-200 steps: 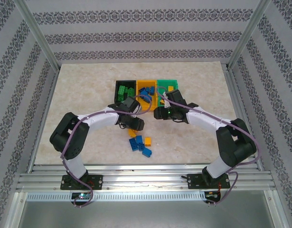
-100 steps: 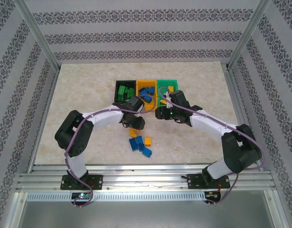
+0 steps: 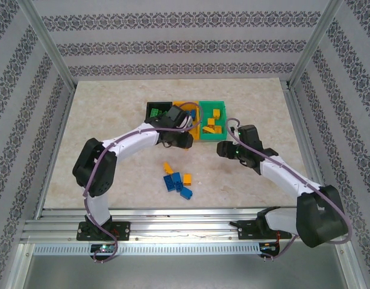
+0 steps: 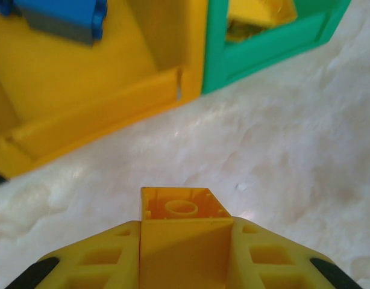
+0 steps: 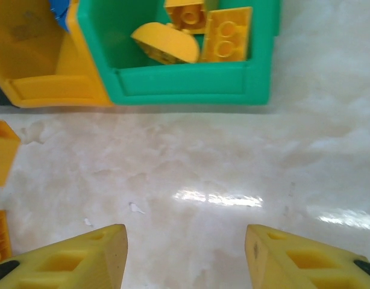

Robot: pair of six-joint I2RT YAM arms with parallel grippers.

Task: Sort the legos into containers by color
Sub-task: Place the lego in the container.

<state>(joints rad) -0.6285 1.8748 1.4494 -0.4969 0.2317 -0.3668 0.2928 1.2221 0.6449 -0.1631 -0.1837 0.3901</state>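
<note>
While the left pincer (image 3: 184,141) is hanging just in front of the orange bin (image 3: 196,128), the overhead camera is showing the black bin (image 3: 148,109) beyond it to its left and the green bin (image 3: 204,108) beyond it to its right. Its grip cannot be told from this height. The right pincer (image 3: 222,148) is hovering over the table (image 3: 112,132), just short of the green bin's near corner and apart from its partner. Nearer the arm bases than the left pincer, loose blue bricks (image 3: 173,181) and two loose yellow bricks (image 3: 167,167) are lying together.

From the left wrist, the left pincer (image 4: 185,241) is clamping a yellow brick (image 4: 184,209) between its fingers (image 4: 94,259), with the brick's hollow end facing the camera. Ahead to its left, the orange bin (image 4: 94,117) is holding a blue brick (image 4: 58,15). Ahead to its right, the green bin (image 4: 263,48) is sitting against the orange one, with a yellow piece (image 4: 257,12) inside.

From the right wrist, the right pincer (image 5: 185,241) is spreading wide and gripping nothing, with bare table lying between its fingers (image 5: 82,253). Straight ahead of it, the green bin (image 5: 185,81) is holding yellow bricks (image 5: 226,33). The orange bin (image 5: 52,90) is sitting ahead to the left, touching the green one.
</note>
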